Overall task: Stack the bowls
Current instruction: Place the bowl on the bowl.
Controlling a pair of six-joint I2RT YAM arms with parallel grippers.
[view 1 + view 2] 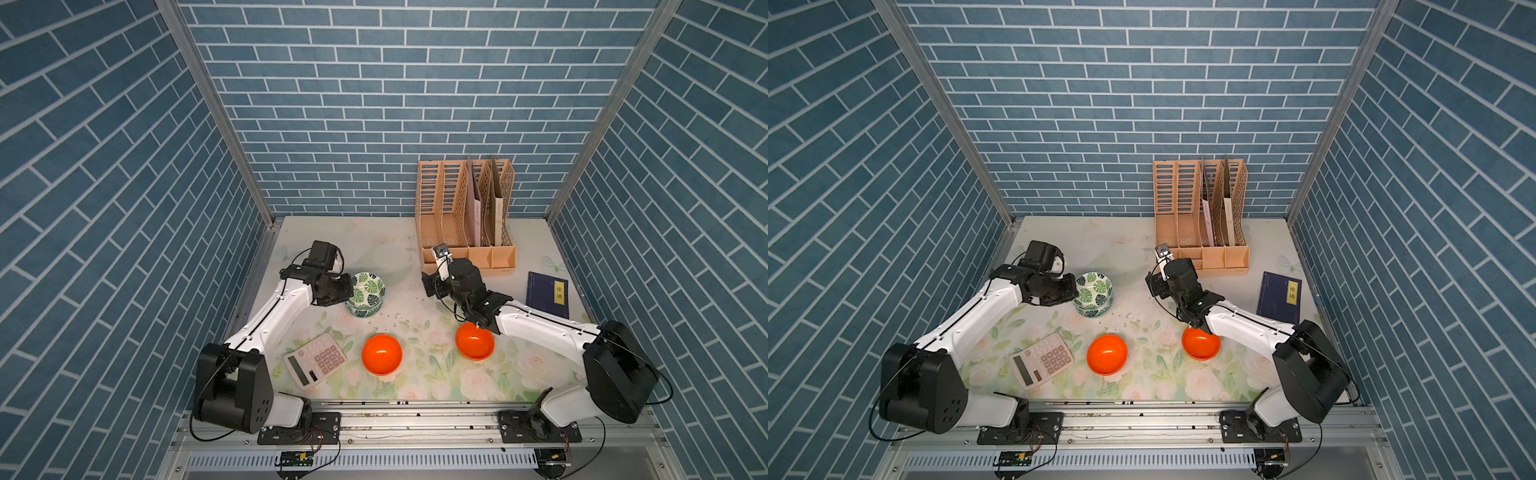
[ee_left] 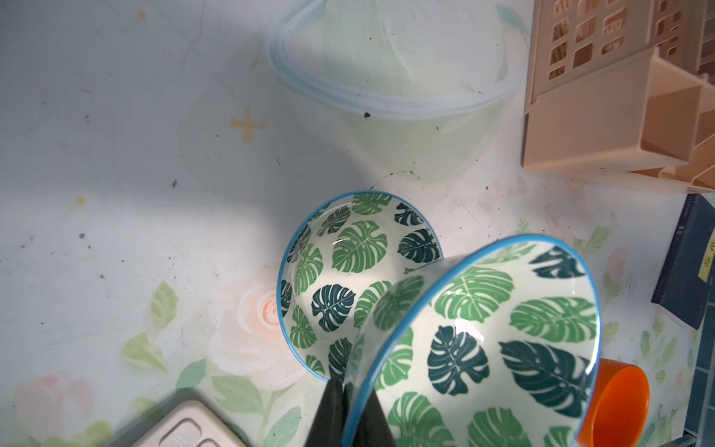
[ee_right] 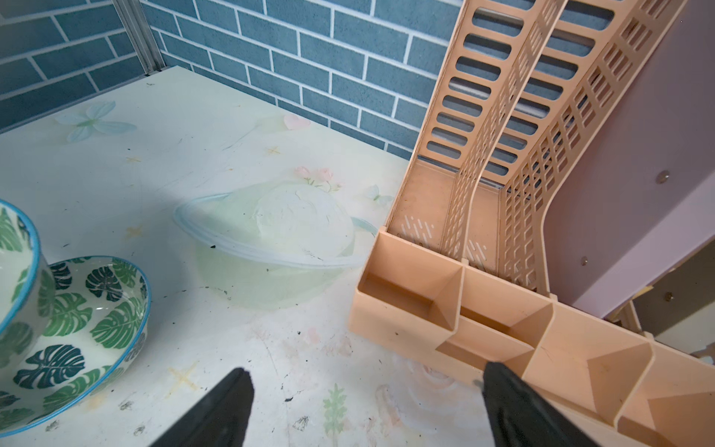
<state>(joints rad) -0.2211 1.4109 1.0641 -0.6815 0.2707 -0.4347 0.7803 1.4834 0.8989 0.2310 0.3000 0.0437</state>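
Leaf bowl (image 2: 483,340) in L end effector (image 2: 350,387)

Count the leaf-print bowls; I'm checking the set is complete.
2: the lower bowl sits on the table; the upper bowl tilts above it, rim pinched by the left gripper.

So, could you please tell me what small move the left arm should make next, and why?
Probably ease the left hand down, levelling its load: it is shut on the rim of a small round white leaf-print bowl, tilted above the matching leaf-print bowl on the table, not yet nested.
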